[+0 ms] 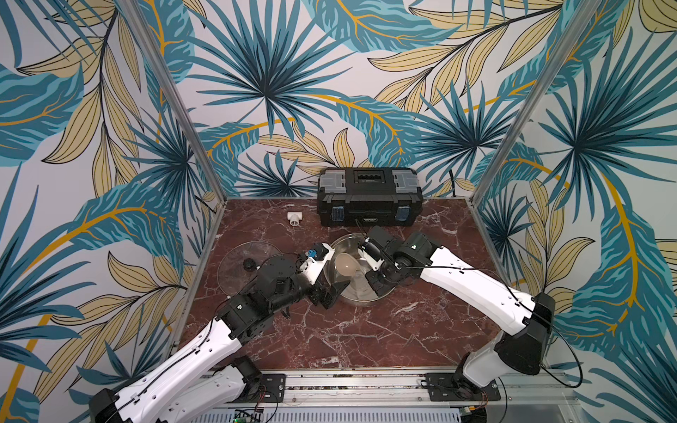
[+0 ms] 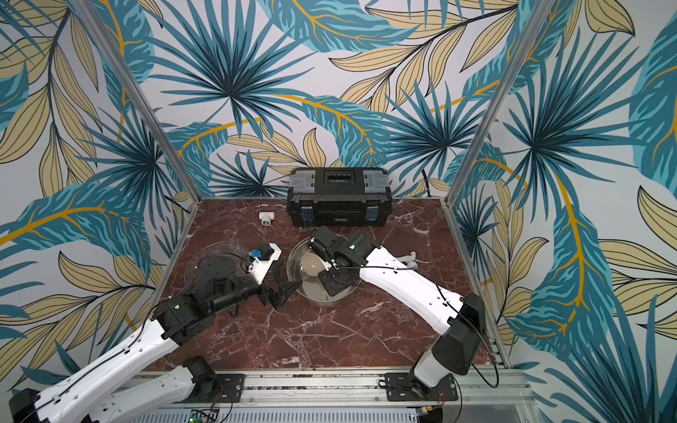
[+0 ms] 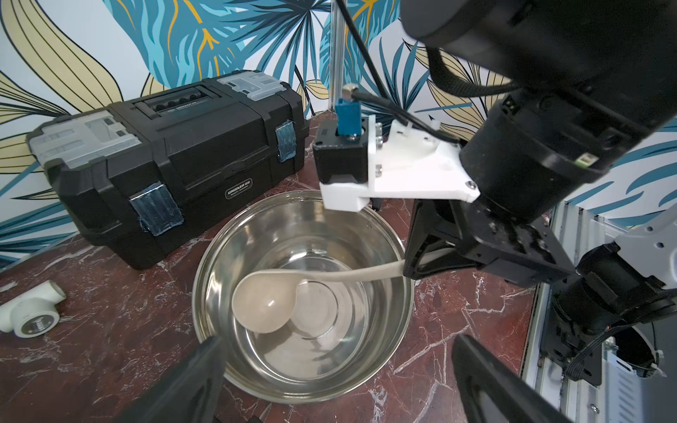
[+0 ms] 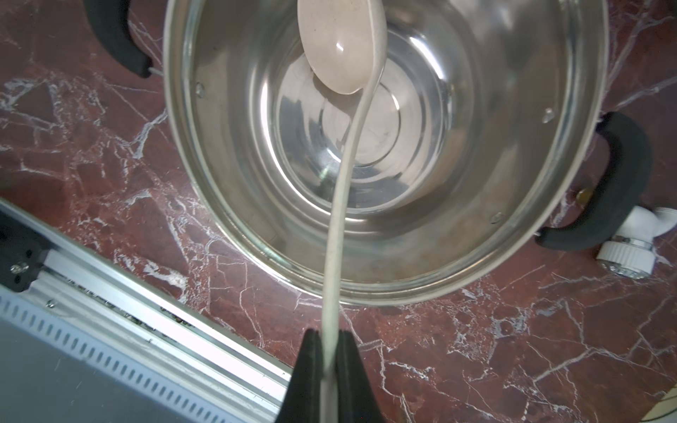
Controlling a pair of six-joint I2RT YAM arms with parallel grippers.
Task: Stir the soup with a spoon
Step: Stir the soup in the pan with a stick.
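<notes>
**Desk:** Where's the spoon (image 3: 263,304)?

**Me:** Inside the pot (image 4: 531,164). Its bowl hangs low on the side nearer my left arm, and I can't tell if it touches bottom. The handle slants up to my right gripper (image 4: 331,340), which is clamped tight on it.

**Desk:** And your left?

**Me:** My left gripper (image 1: 331,293) is spread wide and holds nothing. It sits just beside the pot's rim. The lid (image 1: 238,263) lies flat on the table (image 1: 329,337), partly under that arm.

The cream-beige ladle (image 3: 263,305) sits tilted in the steel pot (image 3: 216,256). Its round bowl is inside, and the thin handle crosses the rim.
</notes>
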